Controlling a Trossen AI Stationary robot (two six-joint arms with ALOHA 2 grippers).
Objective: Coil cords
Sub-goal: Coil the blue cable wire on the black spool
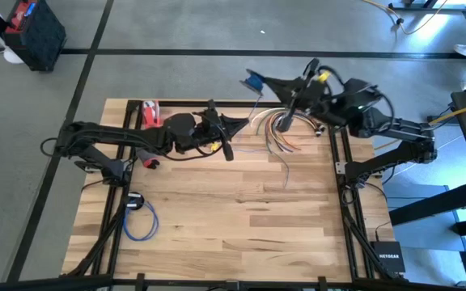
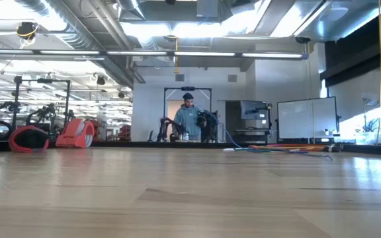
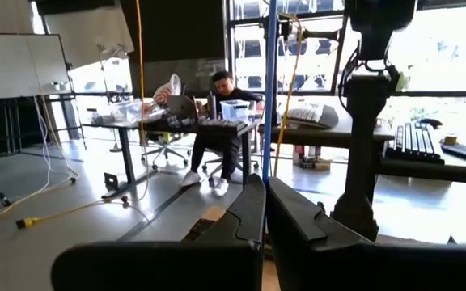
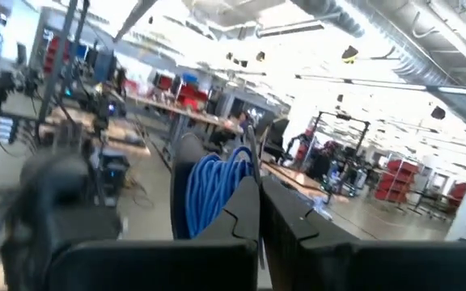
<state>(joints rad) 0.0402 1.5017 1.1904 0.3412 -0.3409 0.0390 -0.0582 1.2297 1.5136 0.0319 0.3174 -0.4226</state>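
High view: black box [image 1: 387,259] beside table reads NETGEAR.

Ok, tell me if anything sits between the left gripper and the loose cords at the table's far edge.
Nothing visible does. In the high view only bare table lies between the left gripper and the loose cords. The right arm hangs above their far ends, not in that gap.

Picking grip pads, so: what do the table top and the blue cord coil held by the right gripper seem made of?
Table top: wood planks, pale and matt, going by the visible grain and board seams. Blue cord coil, pinched in the shut right gripper: likely a plastic-jacketed wire with a smooth, slightly glossy surface; its core is hidden.
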